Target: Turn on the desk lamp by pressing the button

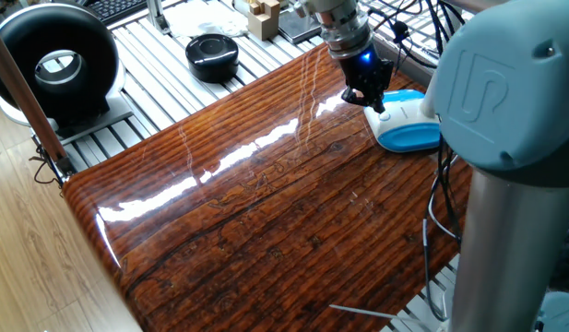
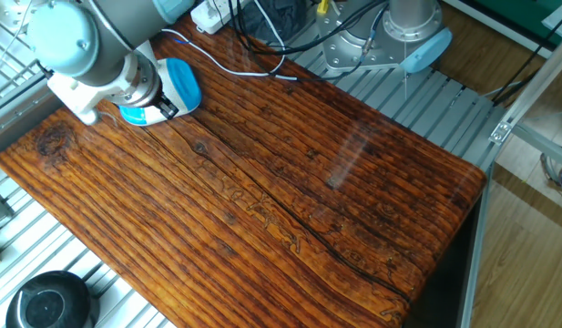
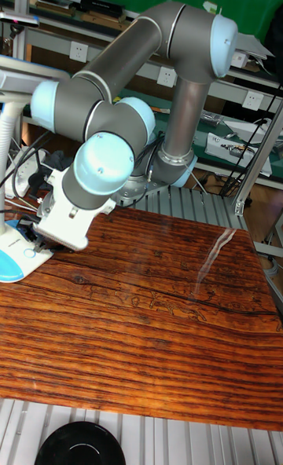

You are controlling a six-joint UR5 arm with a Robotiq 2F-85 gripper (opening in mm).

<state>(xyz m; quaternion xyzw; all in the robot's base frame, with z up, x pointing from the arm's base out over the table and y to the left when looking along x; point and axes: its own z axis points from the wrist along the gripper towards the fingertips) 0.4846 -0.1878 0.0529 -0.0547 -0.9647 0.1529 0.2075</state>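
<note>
Nearest my tall fixed view, I saw the round black disc device (image 3: 76, 443) on the grey slatted frame (image 3: 196, 437), just off the front edge of the glossy reddish-brown wooden desk (image 1: 266, 203). Across that bare wood, at the far corner, sat the desk lamp with its flat rounded white-topped, light blue-sided base (image 1: 406, 121) and slim white neck (image 3: 5, 144) rising from it. My arm's black end effector (image 1: 372, 95), a small blue light glowing on it, hung over the near edge of the lamp base; I could not tell whether its tip touched the white top, and no view showed me whether its fingers were apart or together. Beyond the lamp, a white power strip (image 2: 210, 12) lay among dark cables (image 2: 271, 36). In one fixed view, a large black ring-shaped fan (image 1: 53, 65) stood off the desk's far side
</note>
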